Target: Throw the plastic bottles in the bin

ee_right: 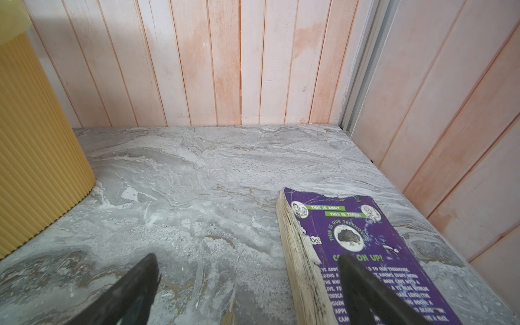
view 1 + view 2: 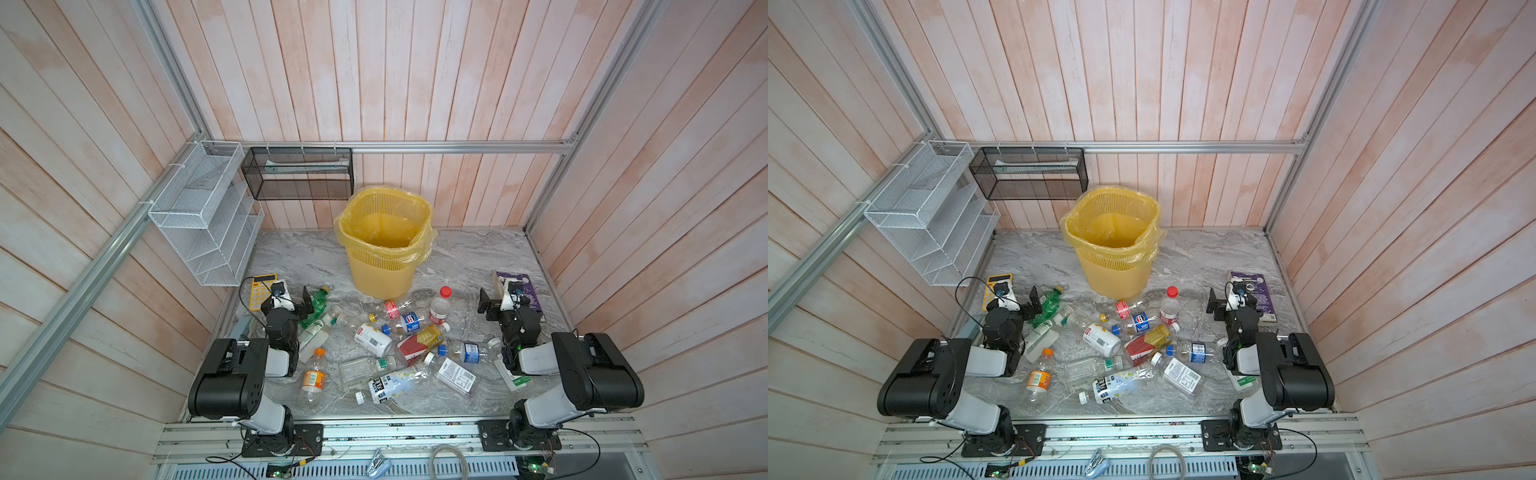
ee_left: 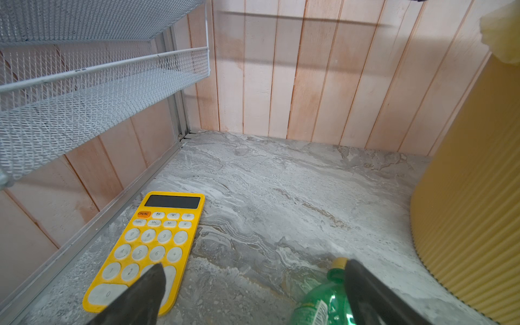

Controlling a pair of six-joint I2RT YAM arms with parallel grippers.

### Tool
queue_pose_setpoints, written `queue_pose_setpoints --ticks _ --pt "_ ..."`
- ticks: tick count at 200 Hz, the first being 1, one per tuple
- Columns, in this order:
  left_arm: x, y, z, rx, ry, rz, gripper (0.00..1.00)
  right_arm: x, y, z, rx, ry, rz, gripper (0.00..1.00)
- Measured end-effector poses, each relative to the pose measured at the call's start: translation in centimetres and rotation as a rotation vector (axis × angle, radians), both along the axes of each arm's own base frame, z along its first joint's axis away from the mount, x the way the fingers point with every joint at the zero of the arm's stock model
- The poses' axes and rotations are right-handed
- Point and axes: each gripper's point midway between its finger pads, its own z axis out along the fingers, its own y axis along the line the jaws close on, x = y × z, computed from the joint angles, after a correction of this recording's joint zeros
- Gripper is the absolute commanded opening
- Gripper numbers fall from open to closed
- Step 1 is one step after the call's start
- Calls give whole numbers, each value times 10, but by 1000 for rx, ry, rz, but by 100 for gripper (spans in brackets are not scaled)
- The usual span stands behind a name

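My left tool (image 3: 254, 267) and right tool (image 1: 247, 258) hang wide and empty, the plastic bottles (image 2: 374, 338) lie scattered on the table (image 2: 478, 257) between them, and the yellow bin (image 2: 384, 266) behind looks bare, so everything's left to throw.

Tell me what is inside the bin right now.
Only the yellow bag lining it shows inside the bin; nothing else is visible there. The near rim hides the front inner wall and part of the bottom.

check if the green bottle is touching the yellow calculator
Apart. The left wrist view shows a strip of bare marble table between the green bottle and the yellow calculator.
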Motion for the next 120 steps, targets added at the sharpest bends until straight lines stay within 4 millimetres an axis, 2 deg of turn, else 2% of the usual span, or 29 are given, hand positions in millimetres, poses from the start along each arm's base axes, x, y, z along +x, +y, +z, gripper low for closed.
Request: queue_pose_setpoints --ticks 45,73,92,100,108,117,120 --pt "0 0 0 0 0 0 100 0 0 0 0 0 0 99" --pt "0 0 0 0 0 0 100 0 0 0 0 0 0 92" --pt "0 1 -1 2 21 9 100 1 -2 -1 6 25 -11 93" --pt "3 4 4 -1 31 22 100 9 -4 1 20 62 -29 89" --pt "8 6 14 -22 47 41 100 27 -8 5 32 134 -52 84" --pt "12 8 31 -44 39 57 100 52 -10 28 48 163 -66 81" --pt "14 9 40 -53 27 62 100 63 -10 42 53 171 -71 81"
